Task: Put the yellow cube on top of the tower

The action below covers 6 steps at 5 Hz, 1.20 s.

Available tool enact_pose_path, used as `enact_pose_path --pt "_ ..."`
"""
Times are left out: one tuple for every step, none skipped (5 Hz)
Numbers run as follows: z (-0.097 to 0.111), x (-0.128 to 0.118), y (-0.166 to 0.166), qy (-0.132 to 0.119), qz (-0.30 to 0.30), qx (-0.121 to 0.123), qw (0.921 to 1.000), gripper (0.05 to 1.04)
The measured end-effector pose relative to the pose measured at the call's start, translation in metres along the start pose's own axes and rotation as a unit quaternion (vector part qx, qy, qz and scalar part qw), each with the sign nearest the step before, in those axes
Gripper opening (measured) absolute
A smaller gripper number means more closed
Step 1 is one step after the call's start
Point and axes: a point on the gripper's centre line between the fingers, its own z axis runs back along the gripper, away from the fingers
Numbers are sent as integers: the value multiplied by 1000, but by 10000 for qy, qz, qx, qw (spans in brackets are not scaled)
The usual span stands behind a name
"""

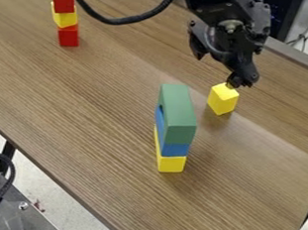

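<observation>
- Near left corner of view: grey metal hardware (18,212) with a black cable (6,188) curling over it.
- Desk (102,133): brown wood-grain top, set diagonally across the view. Dark leg (6,157) under its left side, light speckled floor (33,175) below.
- Tower (175,131): upright on the desk, just below mid-view. Three layers. Bottom is a yellow block (171,164), middle is a blue block (175,150), top is a green block (178,109). Green one is the tallest layer by eye. Small dark notch on the left side, around where green meets blue.
- Yellow cube (224,99): behind and to the right of the tower in view, apart from it. Sits a bit angled, one edge toward the camera, darker patch on the wood just below it. Not on the tower. Can't tell if it's flat on the desk or slightly off it.
- Pincer (236,77): upper right, pointing down, its lower end right at the cube's top rear corner, overlapping it in view. Can't tell how far open it is, or whether it has hold of the cube.
- Arm (214,2): black, comes in from the top edge. Black hose (117,21) loops off it to the left.
- Back left of the desk: second stack (65,17), red, yellow, red. Middle one looks slightly twisted against the others. Well apart from the tower.
</observation>
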Motion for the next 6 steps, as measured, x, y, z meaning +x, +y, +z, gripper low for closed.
enact_pose_path --pt "-4 -7 -1 117 -13 -4 9999 1000" --pt "-6 -11 -4 216 -6 -77 9997 1000" --pt "-6 -12 -6 265 -53 -181 9995 1000" --pt "-7 -10 -8 194 -106 -241 9995 1000" --pt "-14 -6 -12 203 -103 -300 9993 1000" --pt "-23 -4 -16 195 -175 -404 9988 1000"
